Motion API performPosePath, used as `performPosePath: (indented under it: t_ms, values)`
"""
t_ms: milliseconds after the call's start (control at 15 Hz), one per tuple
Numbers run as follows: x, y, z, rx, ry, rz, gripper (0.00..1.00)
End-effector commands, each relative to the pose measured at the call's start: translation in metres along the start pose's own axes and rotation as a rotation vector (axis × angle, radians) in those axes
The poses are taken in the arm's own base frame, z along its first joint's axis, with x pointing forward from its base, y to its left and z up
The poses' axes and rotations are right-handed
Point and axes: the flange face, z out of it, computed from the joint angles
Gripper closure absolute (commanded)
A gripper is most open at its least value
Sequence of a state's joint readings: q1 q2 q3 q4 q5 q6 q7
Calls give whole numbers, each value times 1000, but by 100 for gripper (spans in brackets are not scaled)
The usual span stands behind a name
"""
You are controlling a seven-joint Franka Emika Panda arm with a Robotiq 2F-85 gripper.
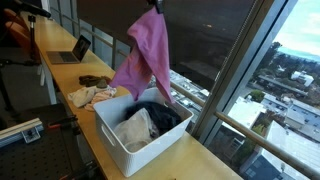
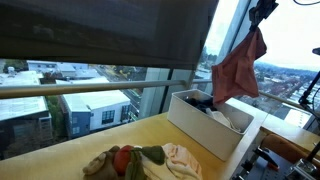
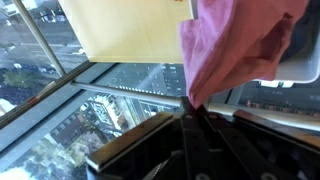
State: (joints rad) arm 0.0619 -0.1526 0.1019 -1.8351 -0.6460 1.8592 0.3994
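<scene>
Long light-wood tabletop (image 1: 58, 78) runs from upper left to lower right of frame, beside floor-to-ceiling glass windows (image 1: 285, 95) with grey metal mullions (image 1: 238, 75). Dark roller blind (image 2: 100, 30) covers upper frame. Daylight. City rooftops (image 2: 85, 100) outside, below.

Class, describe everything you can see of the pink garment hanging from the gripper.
The pink garment is thin, soft-looking fabric, creased in long folds. It hangs limp, pinched at its top by the shut gripper, its lower end dangling over the white bin of clothes; whether it touches them is unclear.
</scene>
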Motion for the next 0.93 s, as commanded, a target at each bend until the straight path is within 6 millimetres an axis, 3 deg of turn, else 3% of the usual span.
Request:
performPosePath:
  t_ms: [0,267,333,400,600,733,867]
  values:
    - [17,13,1,-23,6,16,99]
    - [12,-11,33,-20,-37,-10,99]
    - [11,-15,44,-21,-53,-15,71]
    - [10,-19,53,-20,-69,-18,70]
    - [6,-22,71,-22,-104,-25,49]
    - [0,-24,72,-18,-112,-28,36]
    - [-13,-46,68,6,-106,-47,21]
